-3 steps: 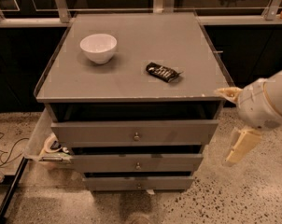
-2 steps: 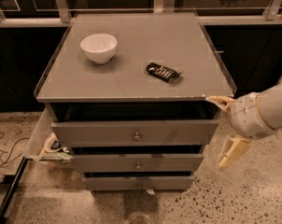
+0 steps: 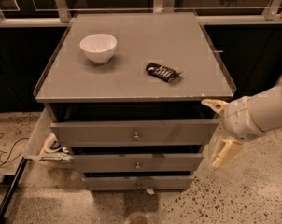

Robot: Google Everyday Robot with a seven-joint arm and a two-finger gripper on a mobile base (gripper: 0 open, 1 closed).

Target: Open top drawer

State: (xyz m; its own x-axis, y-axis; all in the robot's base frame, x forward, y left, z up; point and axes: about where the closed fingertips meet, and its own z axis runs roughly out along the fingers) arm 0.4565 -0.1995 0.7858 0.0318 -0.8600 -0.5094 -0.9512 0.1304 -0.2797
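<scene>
While the gripper (image 3: 220, 129) hangs at the cabinet's right front corner, its two cream fingers spread wide with nothing between them, we note the top drawer (image 3: 99, 133) just beside it. It has a flat matte grey front and one small round metal knob (image 3: 136, 136), with a dark gap above. The smooth grey cabinet top (image 3: 187, 41) carries one round white bowl (image 3: 98, 47) and one dark crinkled wrapper (image 3: 163, 72). Floor (image 3: 253, 190) is speckled stone. We count three drawer fronts and three knobs.

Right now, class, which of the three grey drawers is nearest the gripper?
The top drawer, with the widest, tallest front directly under the cabinet top. The open gripper is beside its right end; the two slimmer drawers lie lower.
</scene>
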